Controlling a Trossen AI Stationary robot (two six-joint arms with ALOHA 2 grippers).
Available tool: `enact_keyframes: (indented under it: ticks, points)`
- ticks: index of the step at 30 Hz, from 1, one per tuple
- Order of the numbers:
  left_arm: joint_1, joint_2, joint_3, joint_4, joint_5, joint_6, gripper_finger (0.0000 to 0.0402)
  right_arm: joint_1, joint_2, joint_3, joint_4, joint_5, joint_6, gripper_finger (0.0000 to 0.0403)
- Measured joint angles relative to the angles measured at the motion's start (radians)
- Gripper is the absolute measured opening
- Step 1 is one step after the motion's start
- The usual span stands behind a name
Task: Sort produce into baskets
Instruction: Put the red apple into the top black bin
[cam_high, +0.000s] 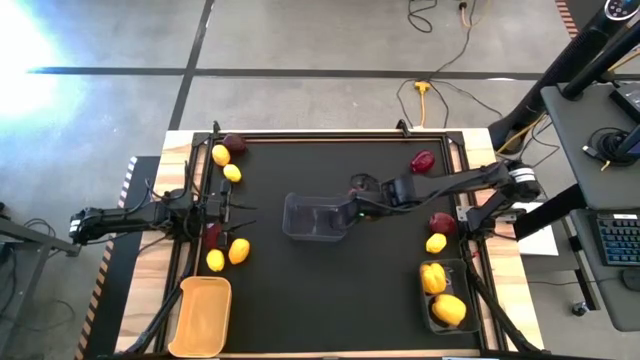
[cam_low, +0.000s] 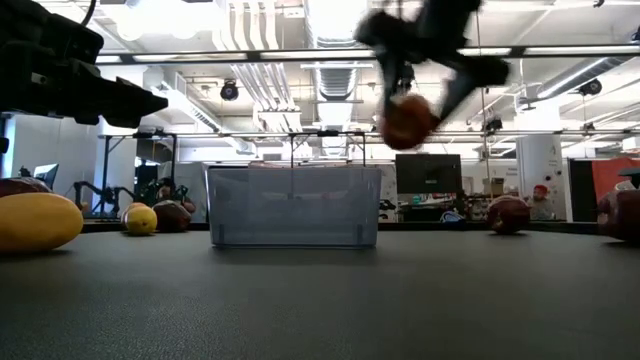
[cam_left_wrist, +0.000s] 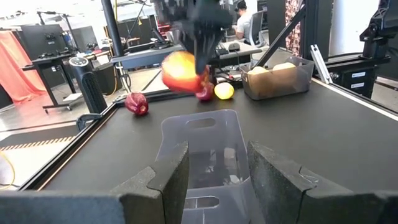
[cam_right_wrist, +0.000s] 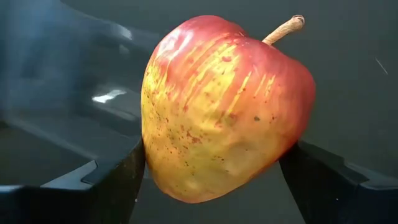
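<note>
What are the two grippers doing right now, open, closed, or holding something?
Left gripper: open, empty, by the table's left edge.
Right gripper: closed on a red-yellow apple, just right of the clear bin.

I look straight down and level across the black desk (cam_high: 330, 290); both views share the clear plastic rectangular bin (cam_high: 315, 217).

There are 3 baskets (cam_high: 290, 218), 7 yellow pieces (cam_high: 221, 154) and 5 red fruits (cam_high: 423, 160).

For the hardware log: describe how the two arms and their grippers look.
Both arms are dark, slim and jointed, with thin black cables alongside. The left gripper has two blocky matte-black fingers with angular faceted edges. The right gripper has similar black fingers; that arm carries a silver-grey joint near its base.
</note>
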Motion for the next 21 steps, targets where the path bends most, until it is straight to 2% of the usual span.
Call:
enact_keyframes:
  ticks: [4, 8, 13, 21]
  points:
    - [0.000, 0.000, 0.000, 0.000, 0.000, 0.000, 0.0146, -0.028, 0.118, 0.132, 0.081, 0.021, -0.166, 0.0329]
    - [0.000, 0.000, 0.000, 0.000, 0.000, 0.000, 0.0146, -0.050, 0.273, 0.261, 0.101, -0.008, -0.345, 0.0329]
    - [0.000, 0.000, 0.000, 0.000, 0.000, 0.000, 0.0146, -0.066, 0.425, 0.389, 0.047, -0.096, -0.467, 0.0329]
    - [0.000, 0.000, 0.000, 0.000, 0.000, 0.000, 0.0146, -0.095, 0.592, 0.526, -0.125, -0.139, -0.626, 0.0337]
